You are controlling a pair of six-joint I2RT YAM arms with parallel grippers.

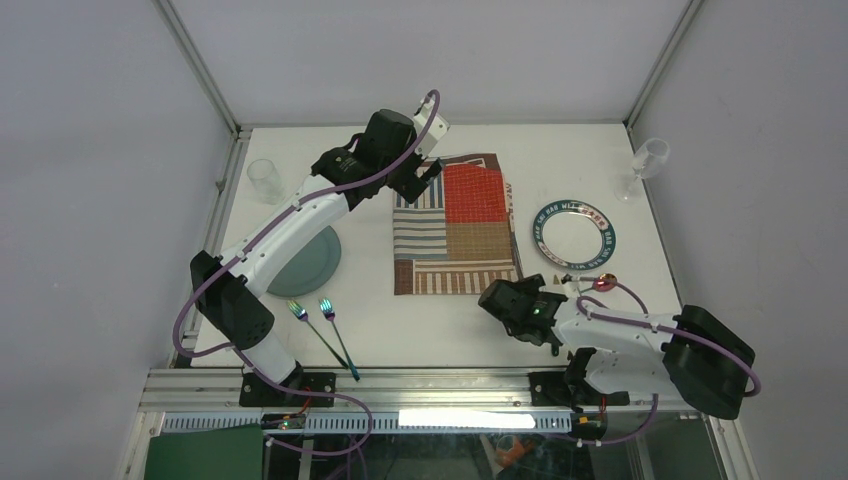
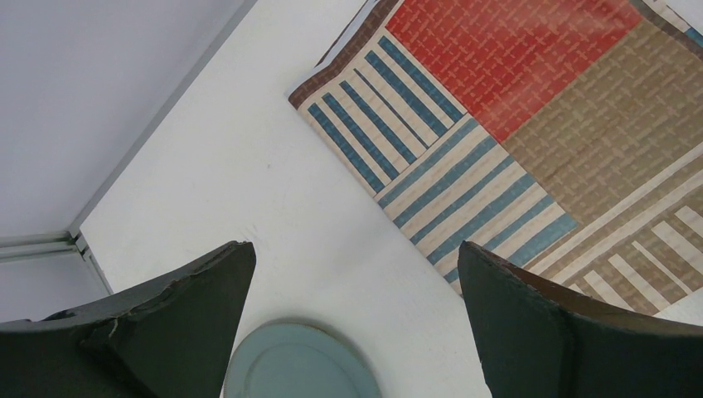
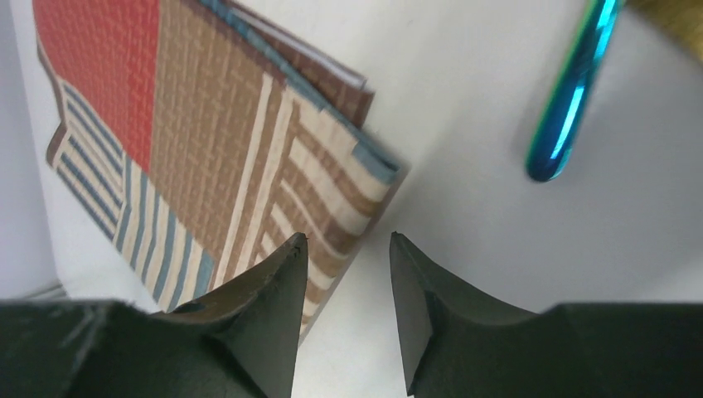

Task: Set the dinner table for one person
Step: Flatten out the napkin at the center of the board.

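The dinner table [image 1: 440,330] fills the top view, a white slab running from the arm bases to the far rails. The patchwork placemat [image 1: 455,225] lies near its centre, where a single setting would be built. The left gripper [image 1: 425,185] hovers over the mat's 11 o'clock corner with its fingers spread wide and nothing between them. Its wrist view shows bare table in the gap, the mat's striped corner at 1 o'clock and a grey-blue plate [image 2: 298,365] at 6. The right gripper [image 1: 490,297] sits low at the mat's 5 o'clock corner, fingers partly apart and empty. One fingertip [image 3: 273,282] overlaps the mat's edge, which looks doubled there, as if folded. With an arm at each of two opposite corners, the likely aim is to square or flatten the mat before anything goes on it. The other pieces are set around it: the grey-blue plate and two forks [image 1: 325,335] at 8 o'clock, a tumbler [image 1: 263,180] at 10, a ringed plate [image 1: 573,232] at 3, a spoon [image 1: 603,283] at 4 and a stemmed glass [image 1: 648,160] at 2. A shiny teal handle [image 3: 572,99] lies just beside the right gripper; I cannot tell which piece it belongs to.
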